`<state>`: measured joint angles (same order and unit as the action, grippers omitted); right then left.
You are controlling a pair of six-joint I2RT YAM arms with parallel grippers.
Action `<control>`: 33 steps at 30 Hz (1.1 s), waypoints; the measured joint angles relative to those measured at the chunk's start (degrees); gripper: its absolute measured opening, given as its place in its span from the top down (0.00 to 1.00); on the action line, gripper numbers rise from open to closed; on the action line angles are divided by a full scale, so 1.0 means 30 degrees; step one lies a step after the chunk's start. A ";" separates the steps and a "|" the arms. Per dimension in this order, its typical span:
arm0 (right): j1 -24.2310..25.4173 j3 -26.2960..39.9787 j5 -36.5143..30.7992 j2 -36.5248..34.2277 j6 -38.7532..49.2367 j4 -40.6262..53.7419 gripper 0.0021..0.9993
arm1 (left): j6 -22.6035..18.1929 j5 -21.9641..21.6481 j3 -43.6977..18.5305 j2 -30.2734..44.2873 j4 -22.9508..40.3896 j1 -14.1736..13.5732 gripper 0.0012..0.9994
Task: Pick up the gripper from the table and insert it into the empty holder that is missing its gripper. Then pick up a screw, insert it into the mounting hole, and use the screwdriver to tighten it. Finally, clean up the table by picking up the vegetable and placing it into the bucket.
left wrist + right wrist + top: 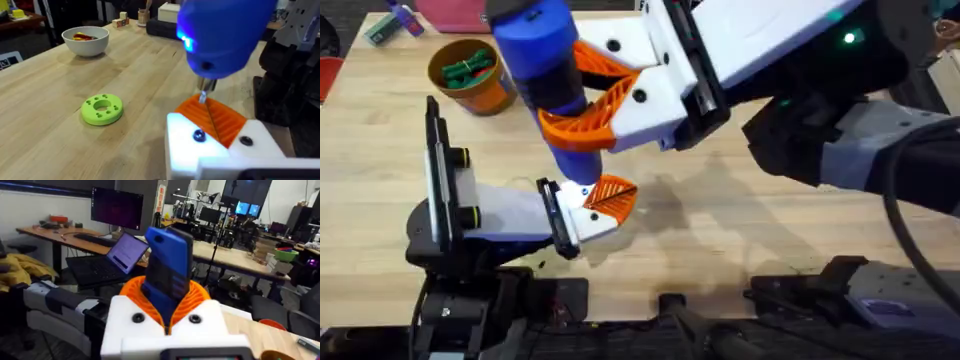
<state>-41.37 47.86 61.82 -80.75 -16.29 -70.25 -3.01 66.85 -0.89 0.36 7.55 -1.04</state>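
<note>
Keep the screwdriver (548,70) upright, its tip seated squarely in the screw on the holder (200,145) before driving. The right gripper (595,95) fingers clamp the screwdriver body. The left gripper (590,205) fingers are closed. The bucket (472,73) stands on the worktop (720,220) well behind.

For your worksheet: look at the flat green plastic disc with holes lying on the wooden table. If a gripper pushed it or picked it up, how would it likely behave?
The flat green plastic disc with holes lies flat on the wooden table, so a push would probably slide it, not roll it. It looks like rigid moulded plastic, so likely stiff and fairly light. Its low profile may make gripping its edge awkward.
</note>
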 joint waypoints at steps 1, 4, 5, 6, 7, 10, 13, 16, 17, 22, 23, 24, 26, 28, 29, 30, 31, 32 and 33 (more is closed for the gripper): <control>-0.0018 0.0000 0.0000 0.0000 0.0000 0.0043 0.98 | 0.0000 0.0000 0.0000 0.0000 0.0000 0.0000 0.99; -0.0194 -0.0007 -0.0001 -0.0046 0.0062 0.0000 0.98 | 0.0000 0.0006 0.0000 0.0000 0.0000 0.0000 0.99; -0.0283 -0.0007 -0.0011 -0.0120 0.0091 -0.0036 0.98 | 0.0000 0.0000 0.0000 0.0000 0.0000 0.0000 0.99; -0.0358 -0.0007 -0.0015 -0.0227 0.0137 -0.0034 0.98 | 0.0000 0.0002 0.0000 0.0000 0.0000 0.0000 0.99; -0.0414 -0.0007 -0.0022 -0.0385 0.0153 -0.0033 0.98 | 0.0000 0.0000 0.0000 0.0000 0.0000 0.0000 0.99; -0.0494 -0.0015 -0.0029 -0.0794 0.0153 -0.0062 0.98 | 0.0000 0.0000 0.0000 0.0000 0.0000 0.0000 0.99; -0.0494 -0.0015 -0.0050 -0.0932 0.0153 -0.0163 0.98 | 0.0000 0.0007 0.0000 0.0000 0.0000 0.0000 0.99; -0.0494 -0.0015 -0.0087 -0.0925 0.0153 -0.0228 0.98 | 0.0000 0.0006 0.0000 0.0000 0.0000 0.0000 0.99; -0.0494 -0.0015 -0.0087 -0.0931 0.0153 -0.0229 0.98 | 0.0000 0.0007 0.0000 0.0000 0.0000 0.0000 0.99; -0.0591 -0.0015 -0.0095 -0.0928 0.0153 -0.0225 0.98 | 0.0000 0.0003 0.0000 0.0000 0.0000 0.0000 0.99; -0.0632 -0.0015 -0.0095 -0.0926 0.0153 -0.0222 0.98 | 0.0000 0.0000 0.0000 0.0000 0.0000 0.0000 0.99; -0.0665 -0.0015 -0.0100 -0.0925 0.0155 -0.0215 0.98 | 0.0000 0.0007 0.0000 0.0000 0.0000 0.0000 0.99; -0.0713 -0.0015 -0.0095 -0.0925 0.0159 -0.0215 0.98 | 0.0000 0.0001 0.0000 0.0000 0.0000 0.0000 0.99; -0.0713 -0.0015 -0.0095 -0.0932 0.0186 -0.0206 0.98 | 0.0000 0.0006 0.0000 0.0000 0.0000 0.0000 0.99; -0.0713 -0.0015 -0.0095 -0.0928 0.0222 -0.0179 0.98 | 0.0000 0.0003 0.0000 0.0000 0.0000 0.0000 0.99; -0.0713 -0.0015 -0.0095 -0.0933 0.0238 -0.0159 0.98 | 0.0000 0.0002 0.0000 0.0000 0.0000 0.0000 0.99; -0.0706 -0.0015 -0.0095 -0.0932 0.0270 -0.0149 0.98 | 0.0000 0.0000 0.0000 0.0000 0.0000 0.0000 0.99; -0.0706 -0.0015 -0.0099 -0.0925 0.0301 -0.0149 0.98 | 0.0000 0.0007 0.0000 0.0000 0.0000 0.0000 0.99; -0.0706 -0.0015 -0.0095 -0.0928 0.0357 -0.0149 0.98 | 0.0000 0.0000 0.0000 0.0000 0.0000 0.0000 0.99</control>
<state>-43.48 47.81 61.54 -83.53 -15.22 -70.70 -3.01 66.85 -0.89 0.36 7.55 -1.04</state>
